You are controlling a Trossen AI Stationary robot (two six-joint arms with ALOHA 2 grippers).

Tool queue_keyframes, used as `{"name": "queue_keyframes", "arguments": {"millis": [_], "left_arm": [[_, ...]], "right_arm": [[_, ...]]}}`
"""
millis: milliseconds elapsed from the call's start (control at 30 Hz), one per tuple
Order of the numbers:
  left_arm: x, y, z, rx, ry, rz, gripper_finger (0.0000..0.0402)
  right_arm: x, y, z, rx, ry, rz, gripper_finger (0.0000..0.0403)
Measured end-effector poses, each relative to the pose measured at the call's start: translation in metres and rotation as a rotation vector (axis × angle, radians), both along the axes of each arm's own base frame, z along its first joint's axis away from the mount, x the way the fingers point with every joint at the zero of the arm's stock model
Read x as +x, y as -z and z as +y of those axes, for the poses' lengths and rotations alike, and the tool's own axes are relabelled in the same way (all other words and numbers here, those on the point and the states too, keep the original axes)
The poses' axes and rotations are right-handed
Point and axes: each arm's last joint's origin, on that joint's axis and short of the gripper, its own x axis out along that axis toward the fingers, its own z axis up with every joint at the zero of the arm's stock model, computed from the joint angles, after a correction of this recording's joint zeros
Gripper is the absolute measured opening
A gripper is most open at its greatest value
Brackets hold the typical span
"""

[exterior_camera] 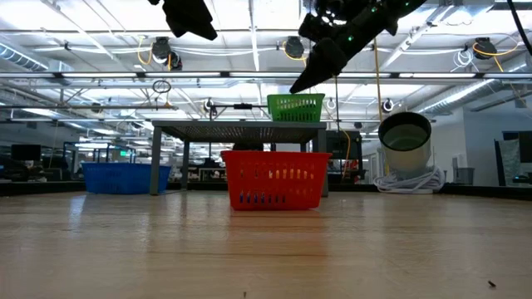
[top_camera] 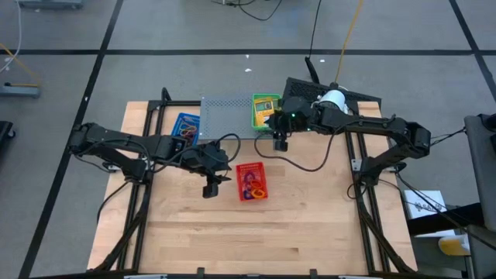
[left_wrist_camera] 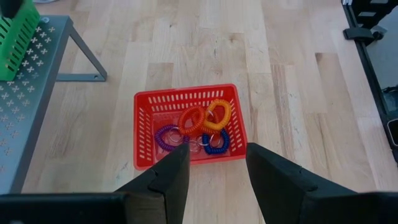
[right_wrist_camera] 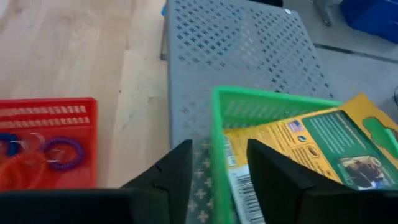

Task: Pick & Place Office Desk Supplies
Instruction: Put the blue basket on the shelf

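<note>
Right gripper (top_camera: 280, 143), jaws apart and empty, hangs at the green basket's (top_camera: 264, 111) 5 o'clock edge over the packet (right_wrist_camera: 311, 155) inside; left gripper (left_wrist_camera: 216, 171), open, idles to the left of the red basket (left_wrist_camera: 186, 124).

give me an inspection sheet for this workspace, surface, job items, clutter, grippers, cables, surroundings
Surface: wooden table, mostly bare at the front.
Job's things: coiled bands in orange, purple and blue lie in the red basket; yellow-and-green packets sit in the green basket on the grey rack. The blue basket beside the rack holds items too small to tell.
Clutter: nothing seen loose on the table.
Grippers: left gripper open, empty, high above the table to the left of the red basket; right gripper open, empty, straddling the green basket's wall.
Cables: black cable loops across the table; more run on the floor behind.
Surroundings: open hall with ceiling lights, a cable spool behind the table.
</note>
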Motion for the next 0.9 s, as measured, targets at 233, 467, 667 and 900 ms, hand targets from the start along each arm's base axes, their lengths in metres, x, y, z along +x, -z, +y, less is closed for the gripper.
{"name": "queue_keyframes", "arguments": {"millis": [233, 467, 667, 900], "left_arm": [[0.003, -0.003, 0.0, -0.014, -0.006, -0.047, 0.0166], [0.009, -0.005, -0.003, -0.086, -0.007, -0.091, 0.0166], [0.007, 0.003, -0.006, -0.081, 0.041, 0.003, 0.0166], [-0.045, -0.042, 0.006, 0.204, -0.169, 0.376, 0.0166]], "right_arm": [[-0.011, -0.022, 0.021, -0.004, -0.037, -0.066, 0.0189], [-0.022, -0.045, 0.073, 0.035, -0.178, -0.139, 0.0196], [-0.013, -0.038, 0.136, 0.039, -0.335, -0.125, 0.0196], [0.003, -0.01, 0.184, 0.014, -0.298, -0.058, 0.0196]]}}
